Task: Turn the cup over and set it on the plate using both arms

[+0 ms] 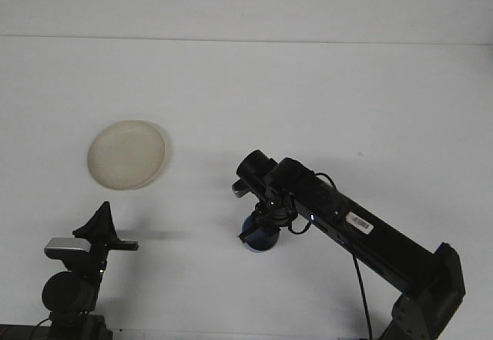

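Note:
A cream plate (126, 154) lies on the white table (323, 101) at the left. My right arm reaches in from the lower right toward the middle. Its gripper (259, 223) points down and is shut on a blue cup (260, 238). Only the cup's lower part shows below the wrist, at or just above the table top; whether it touches I cannot tell. The cup is well to the right of the plate and nearer to me. My left gripper (101, 223) stays low at the bottom left, in front of the plate, holding nothing.
The table's far edge meets a pale wall along the top of the view. A black cable (360, 278) hangs under the right arm.

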### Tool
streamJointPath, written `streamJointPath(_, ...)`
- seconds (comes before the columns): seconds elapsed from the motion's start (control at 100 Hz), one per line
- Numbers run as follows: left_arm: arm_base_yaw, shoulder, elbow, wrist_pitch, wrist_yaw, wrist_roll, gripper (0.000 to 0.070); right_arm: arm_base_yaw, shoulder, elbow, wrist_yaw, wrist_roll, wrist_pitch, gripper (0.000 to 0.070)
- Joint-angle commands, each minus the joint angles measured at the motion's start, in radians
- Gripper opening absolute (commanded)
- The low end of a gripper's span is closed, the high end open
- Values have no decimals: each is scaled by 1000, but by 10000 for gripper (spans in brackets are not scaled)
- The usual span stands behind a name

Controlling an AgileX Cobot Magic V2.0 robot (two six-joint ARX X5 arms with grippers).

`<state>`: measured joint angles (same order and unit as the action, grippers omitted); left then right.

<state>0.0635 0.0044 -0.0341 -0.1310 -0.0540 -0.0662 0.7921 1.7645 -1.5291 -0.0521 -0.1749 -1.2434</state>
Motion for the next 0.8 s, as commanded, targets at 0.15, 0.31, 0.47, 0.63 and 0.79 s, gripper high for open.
streamJointPath(0.15, 0, -1, 20, -13, 2, -2, 13, 11, 37, -25, 1, 22, 16, 28)
streamJointPath(0.31, 0, -1, 20, -13, 2, -2, 13, 11, 37, -25, 1, 22, 21, 90)
streamJointPath(0.47, 0, -1, 20, -13, 2, -2, 13, 11, 37, -26, 0, 19, 20, 433)
streamJointPath(0.63, 0, -1, 20, -13, 2, -2, 13, 11, 35, -54, 0, 19, 7, 527)
streamJointPath(0.79, 0, -1, 20, -13, 2, -2, 13, 11, 28, -130, 2, 22, -42, 527)
